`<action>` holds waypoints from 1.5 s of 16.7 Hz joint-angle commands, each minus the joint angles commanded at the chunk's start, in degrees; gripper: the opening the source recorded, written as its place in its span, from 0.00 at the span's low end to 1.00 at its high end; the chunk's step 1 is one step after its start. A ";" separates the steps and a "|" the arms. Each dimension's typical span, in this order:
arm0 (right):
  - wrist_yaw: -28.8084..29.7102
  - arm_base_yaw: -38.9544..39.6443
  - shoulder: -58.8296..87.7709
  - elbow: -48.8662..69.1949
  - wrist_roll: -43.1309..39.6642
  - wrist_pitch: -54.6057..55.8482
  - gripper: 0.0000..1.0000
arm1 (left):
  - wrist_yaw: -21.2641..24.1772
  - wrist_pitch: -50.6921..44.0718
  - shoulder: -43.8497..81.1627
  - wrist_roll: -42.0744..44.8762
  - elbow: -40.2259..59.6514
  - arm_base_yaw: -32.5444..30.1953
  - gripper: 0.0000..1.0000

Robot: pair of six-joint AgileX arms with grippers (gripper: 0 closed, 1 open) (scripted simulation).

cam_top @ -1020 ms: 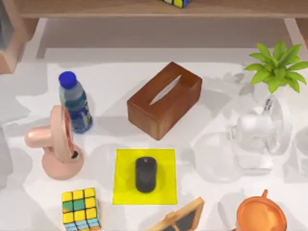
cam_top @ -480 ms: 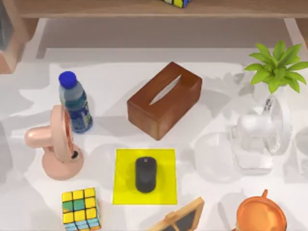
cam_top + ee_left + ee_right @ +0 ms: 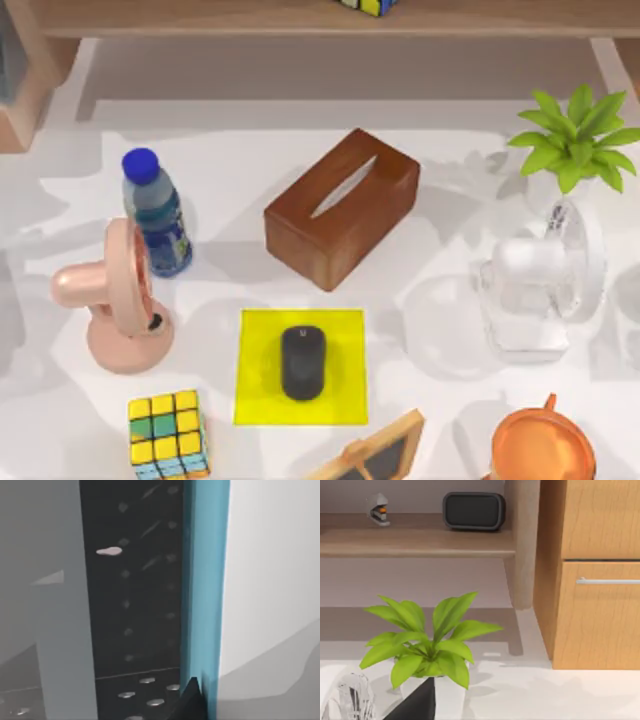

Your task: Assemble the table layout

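Table (image 3: 240, 170) — under right gripper (image 3: 417, 705)

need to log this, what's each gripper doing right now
left gripper: cannot be told.
right gripper: cannot be told; a dark fingertip shows near the potted plant.

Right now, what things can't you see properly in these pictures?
- Orange round thing: the top view's lower edge cuts it off.
- Framed board: same edge cuts it, so its front is unreadable.
- Cube on the wooden shelf: the upper edge leaves a sliver.
- Small grey-and-orange item on the shelf in the right wrist view: too small to identify.
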 joint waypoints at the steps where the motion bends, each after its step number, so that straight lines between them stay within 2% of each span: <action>1: 0.00 0.00 0.00 0.00 0.00 0.00 1.00 | 0.00 0.00 0.00 0.00 0.00 0.00 0.23; 11: 0.00 0.00 0.00 0.00 0.00 0.00 1.00 | 0.00 0.00 0.00 0.00 0.00 0.00 0.98; 21: 0.00 0.00 0.00 0.00 0.00 0.00 1.00 | 0.05 0.04 -0.19 0.01 -0.16 0.19 1.00; 25: 0.00 0.00 0.00 0.00 0.00 0.00 1.00 | 1.38 1.11 -3.63 0.47 -4.10 1.59 1.00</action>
